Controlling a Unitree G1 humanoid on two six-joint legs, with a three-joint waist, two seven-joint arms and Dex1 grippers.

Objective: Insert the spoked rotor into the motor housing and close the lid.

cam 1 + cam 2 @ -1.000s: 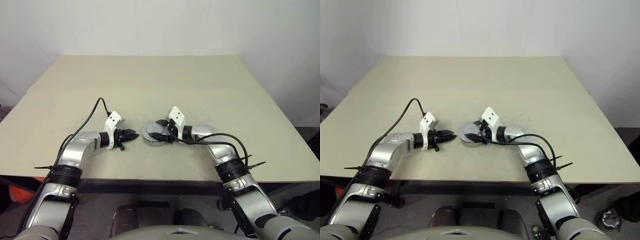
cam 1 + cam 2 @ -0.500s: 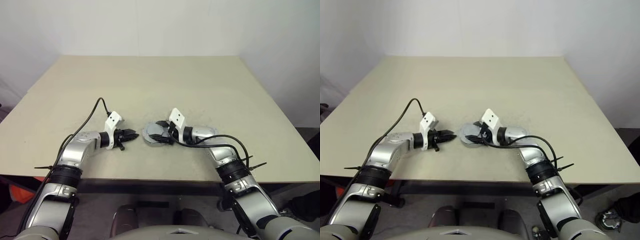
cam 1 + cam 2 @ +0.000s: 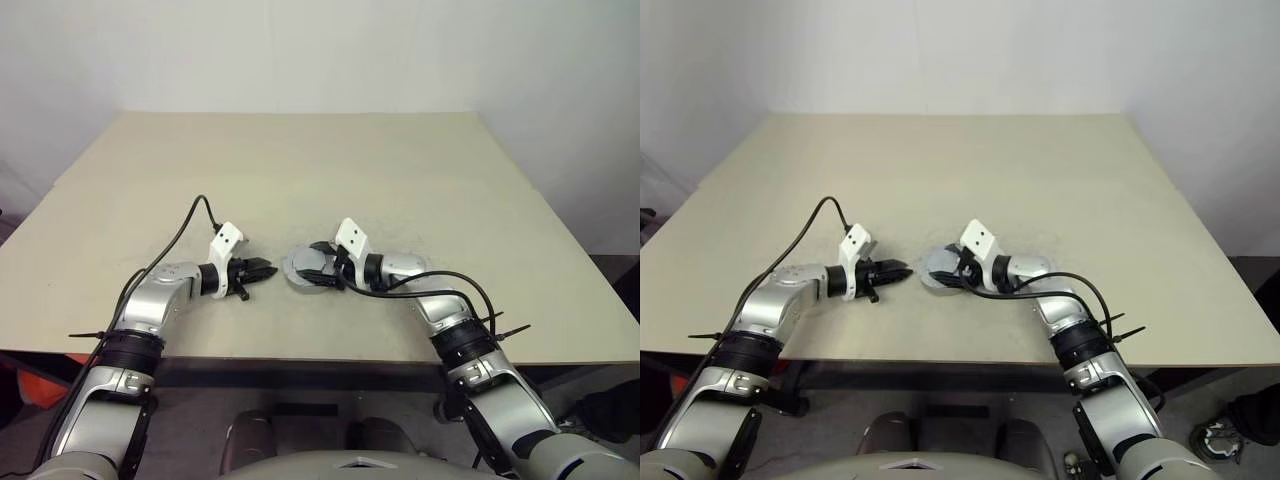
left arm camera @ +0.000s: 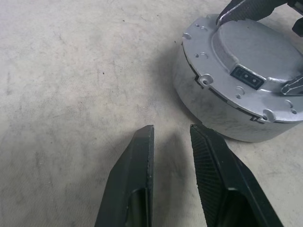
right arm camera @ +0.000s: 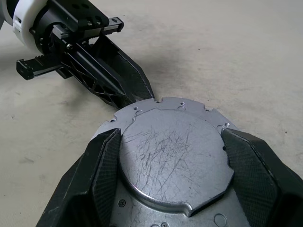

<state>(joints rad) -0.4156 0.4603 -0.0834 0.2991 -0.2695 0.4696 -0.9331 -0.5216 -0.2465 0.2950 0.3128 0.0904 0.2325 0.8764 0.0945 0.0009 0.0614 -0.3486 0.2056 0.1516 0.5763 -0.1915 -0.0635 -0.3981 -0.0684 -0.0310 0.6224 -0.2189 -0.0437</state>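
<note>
No change since the earlier frame: right gripper (image 5: 170, 156) stays clasped across the lid (image 5: 175, 156) atop the housing (image 4: 208, 109); left gripper (image 4: 171, 142) remains empty, slightly parted, just beside it.

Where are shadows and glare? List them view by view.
Left wrist view: soft shadow beside the motor housing and under the left hand; right wrist view: mild sheen on the lid, scratches sharp; eye views: even light, no glare.

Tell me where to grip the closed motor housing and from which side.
Grip the motor housing across the raised round middle of its lid, coming level from its open side. It lies flat on the table, so the lid's rim probably offers too little hold.
</note>
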